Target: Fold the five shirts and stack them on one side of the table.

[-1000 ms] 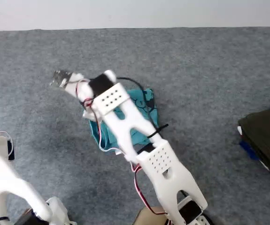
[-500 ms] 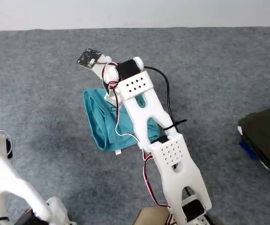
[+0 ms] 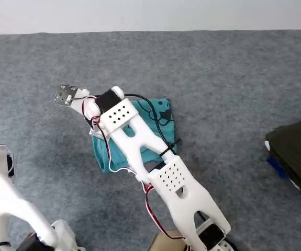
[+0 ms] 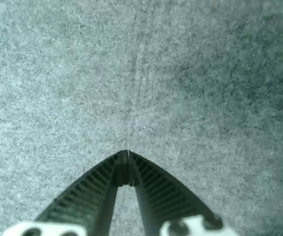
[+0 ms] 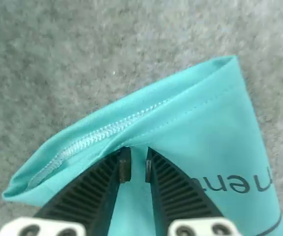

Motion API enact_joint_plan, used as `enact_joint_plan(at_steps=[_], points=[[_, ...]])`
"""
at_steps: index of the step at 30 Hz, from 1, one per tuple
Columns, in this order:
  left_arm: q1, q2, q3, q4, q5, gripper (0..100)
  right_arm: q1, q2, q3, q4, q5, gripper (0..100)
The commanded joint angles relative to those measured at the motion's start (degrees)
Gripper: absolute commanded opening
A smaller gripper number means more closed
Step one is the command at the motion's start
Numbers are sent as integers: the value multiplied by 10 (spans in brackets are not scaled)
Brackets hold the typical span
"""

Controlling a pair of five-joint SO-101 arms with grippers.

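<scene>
A teal shirt [image 3: 160, 117], folded into a small bundle, lies on the grey carpeted table [image 3: 229, 83] near the middle. The right arm [image 3: 140, 138] stretches across it from the front. In the right wrist view my right gripper [image 5: 134, 166] is over a stitched fold of the teal shirt [image 5: 205, 128], its fingertips [image 5: 125, 164] nearly touching with nothing between them. The left arm [image 3: 3, 193] stands at the front left. My left gripper [image 4: 128, 156] is shut with nothing in it, hovering over bare carpet.
A dark folded stack [image 3: 297, 149] sits at the table's right edge with something blue [image 3: 276, 164] under it. A pale wall [image 3: 150, 13] borders the far side. Bare carpet spreads between the teal shirt and the stack.
The right arm swung right and away half a second ago, then came back left over the teal shirt. The shirt's left edge now lies a little farther left. The left arm kept still.
</scene>
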Motion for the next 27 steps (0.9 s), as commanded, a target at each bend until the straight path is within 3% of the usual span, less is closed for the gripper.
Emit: enact_joint_plan(at_steps=[1, 5, 9, 21, 27], points=[[4, -16, -1, -7, 1, 8, 2, -54, -66, 18, 5, 60], [4, -18, -1, -7, 1, 8, 23, -88, -96, 102, 4, 60], [4, -16, -1, -7, 1, 8, 64, -127, -69, 102, -10, 60], [4, -18, -1, -7, 1, 8, 108, -262, 292, 100, -39, 61], [4, -18, -1, -7, 1, 8, 91, -252, 361, 98, -50, 61]])
